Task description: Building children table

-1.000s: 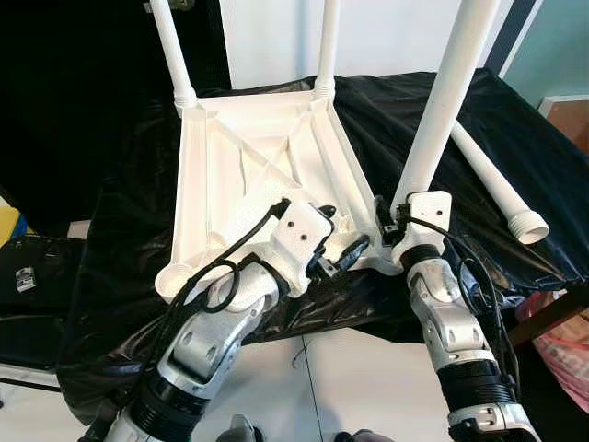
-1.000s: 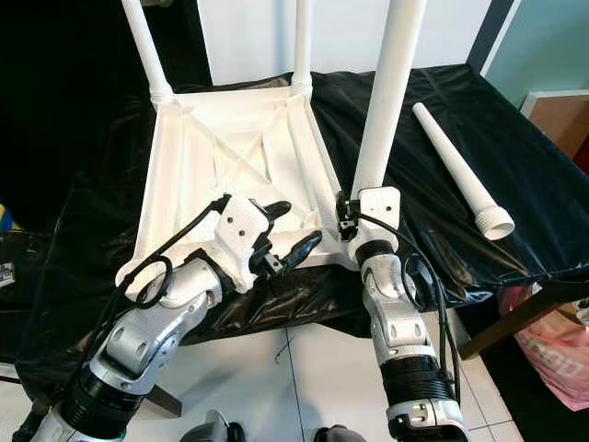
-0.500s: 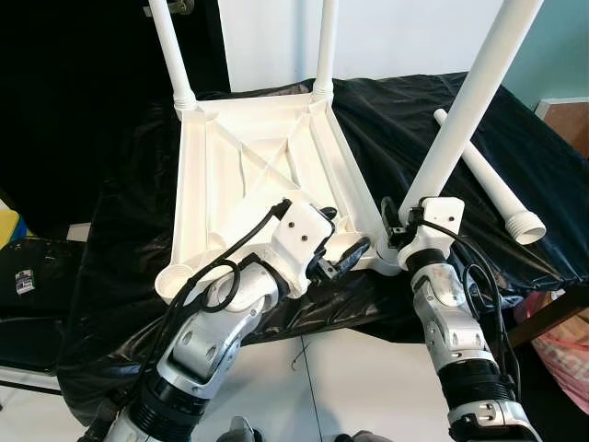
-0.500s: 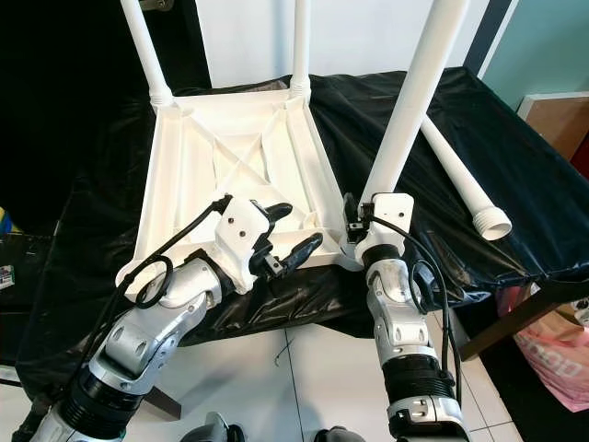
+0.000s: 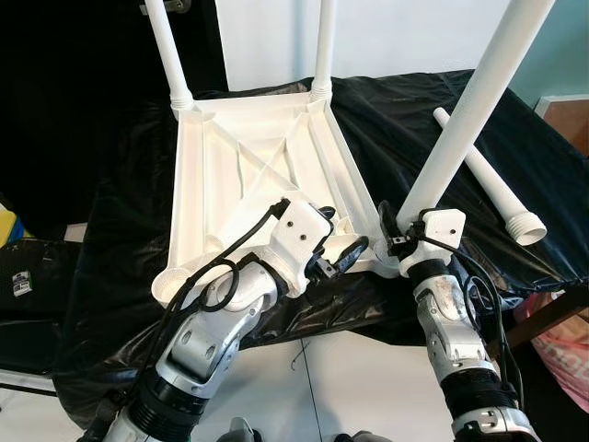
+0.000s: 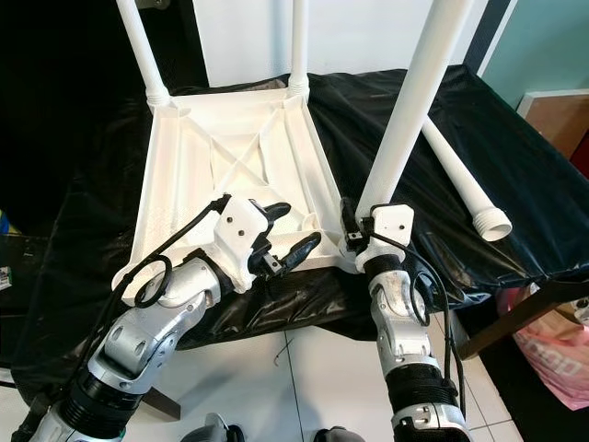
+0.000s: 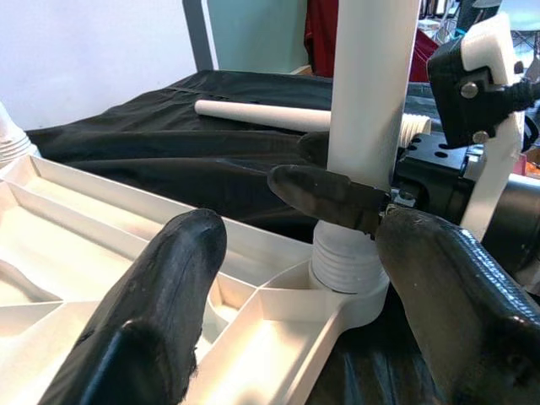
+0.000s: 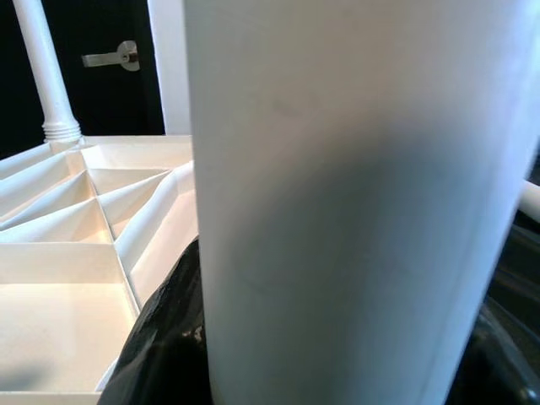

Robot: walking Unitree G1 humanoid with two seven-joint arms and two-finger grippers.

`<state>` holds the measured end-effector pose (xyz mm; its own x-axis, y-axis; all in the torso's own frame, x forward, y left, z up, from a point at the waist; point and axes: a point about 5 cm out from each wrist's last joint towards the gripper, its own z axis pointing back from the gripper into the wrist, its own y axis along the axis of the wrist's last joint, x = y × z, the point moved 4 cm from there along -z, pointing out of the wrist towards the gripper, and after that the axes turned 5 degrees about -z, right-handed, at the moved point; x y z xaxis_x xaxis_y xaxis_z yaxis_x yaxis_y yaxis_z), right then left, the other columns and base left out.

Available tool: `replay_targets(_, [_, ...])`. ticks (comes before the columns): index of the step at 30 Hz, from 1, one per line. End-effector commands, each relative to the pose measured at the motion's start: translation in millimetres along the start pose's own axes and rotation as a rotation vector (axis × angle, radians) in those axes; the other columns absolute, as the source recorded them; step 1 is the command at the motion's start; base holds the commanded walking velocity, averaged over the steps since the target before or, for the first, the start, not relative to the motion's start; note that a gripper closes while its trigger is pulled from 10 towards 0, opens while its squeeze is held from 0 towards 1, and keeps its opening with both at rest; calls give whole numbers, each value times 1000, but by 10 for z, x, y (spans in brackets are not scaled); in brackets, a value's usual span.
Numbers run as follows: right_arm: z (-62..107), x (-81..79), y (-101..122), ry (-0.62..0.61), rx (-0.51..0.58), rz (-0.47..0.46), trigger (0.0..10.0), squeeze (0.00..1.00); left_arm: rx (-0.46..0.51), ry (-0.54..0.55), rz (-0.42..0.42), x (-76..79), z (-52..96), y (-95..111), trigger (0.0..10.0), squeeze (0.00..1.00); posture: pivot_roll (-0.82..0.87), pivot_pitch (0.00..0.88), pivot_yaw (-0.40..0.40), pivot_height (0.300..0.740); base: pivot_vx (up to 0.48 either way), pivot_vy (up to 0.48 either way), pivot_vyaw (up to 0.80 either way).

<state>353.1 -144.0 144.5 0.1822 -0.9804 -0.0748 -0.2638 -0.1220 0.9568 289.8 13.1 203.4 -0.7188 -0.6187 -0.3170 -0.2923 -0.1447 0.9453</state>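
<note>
At the near right corner socket of the upturned table top (image 5: 258, 175), my right gripper (image 5: 394, 241) clamps the leg (image 5: 460, 129) low; left gripper (image 5: 348, 250) spread, empty; hollow plastic, judged light, stiff, slippery.

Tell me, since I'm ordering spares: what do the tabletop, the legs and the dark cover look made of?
Tabletop: probably moulded white plastic, with matte ribbing underneath. Leg in the right gripper: likely the same plastic, a smooth tube with a threaded end. Cover: thin black sheeting, glossy and creased, perhaps plastic film.
</note>
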Motion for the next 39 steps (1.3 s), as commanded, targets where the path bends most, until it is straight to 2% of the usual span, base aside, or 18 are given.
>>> replay_targets(1, [164, -60, -373, 36, -146, -22, 10000, 0, 9, -40, -17, 28, 0, 54, 10000, 0, 72, 99, -2, 740, 0, 0, 0])
replay_targets(20, [248, -134, -520, 142, -187, 0, 10000, 0, 17, -39, -19, 20, -7, 84, 10000, 0, 75, 100, -2, 740, 0, 0, 0])
replay_targets(24, [261, -157, -546, 159, -203, -42, 10000, 0, 17, -41, -18, 22, -7, 86, 10000, 0, 75, 100, -2, 740, 0, 0, 0])
replay_targets(25, [263, -159, -577, 150, -228, -100, 10000, 0, 17, -42, -18, 24, -7, 88, 10000, 0, 75, 100, -1, 740, 0, 0, 0])
replay_targets(26, [263, -159, -577, 150, -228, -100, 10000, 0, 17, -42, -18, 24, -7, 88, 10000, 0, 75, 100, -1, 740, 0, 0, 0])
replay_targets(28, [253, -162, -607, 135, -257, -177, 10000, 0, 17, -45, -17, 30, -5, 89, 10000, 0, 75, 101, 0, 740, 0, 0, 0])
replay_targets(30, [248, -166, -619, 130, -271, -204, 10000, 0, 17, -46, -17, 34, -4, 89, 10000, 0, 74, 100, 0, 740, 0, 0, 0])
replay_targets(39, [237, -178, -642, 133, -291, -203, 10000, 0, 17, -48, -14, 43, -7, 90, 10000, 0, 73, 102, -1, 740, 0, 0, 0])
